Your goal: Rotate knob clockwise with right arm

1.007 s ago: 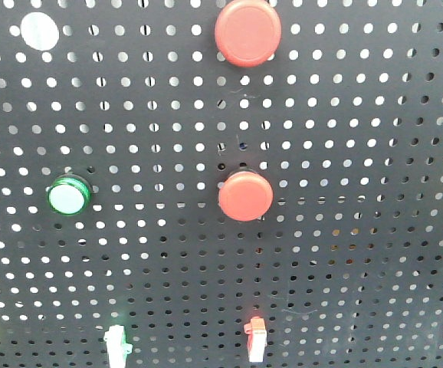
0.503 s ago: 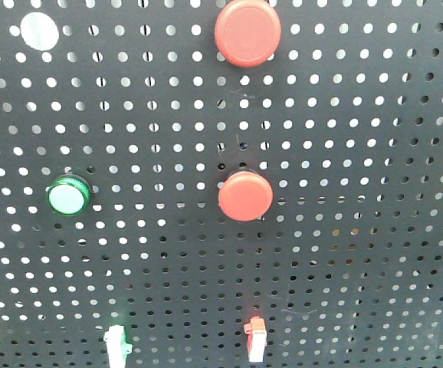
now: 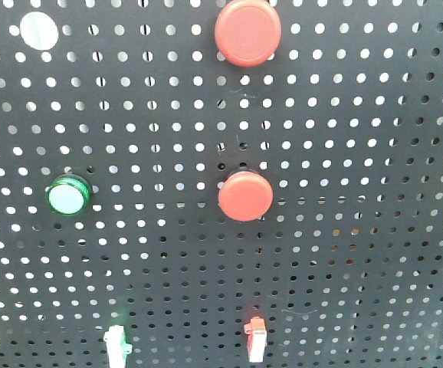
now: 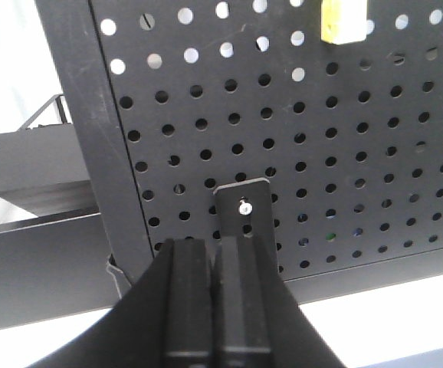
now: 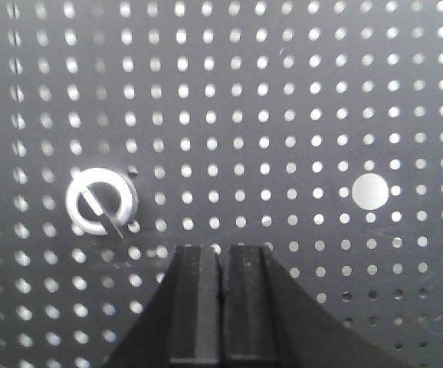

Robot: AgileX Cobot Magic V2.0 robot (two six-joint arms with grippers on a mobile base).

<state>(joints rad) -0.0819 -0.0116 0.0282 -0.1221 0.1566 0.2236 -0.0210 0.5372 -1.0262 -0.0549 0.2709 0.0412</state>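
Right wrist view: knob, a white ring with a diagonal bar running about 10 to 4 o'clock, sits on the pegboard. Right gripper is apart from it, with the knob at its 10 o'clock. Jaws pressed together, nothing held. Large round hole at the gripper's 2 o'clock.

Left wrist view: left gripper also has its jaws together and empty. It points at a small black bracket with a screw, at 12 o'clock just past the tips. Yellow-white part at 1 o'clock near the top edge.

Front view: upper red button at 12 o'clock of the lower red button, and a green button at its 9 o'clock. No gripper is in this view.
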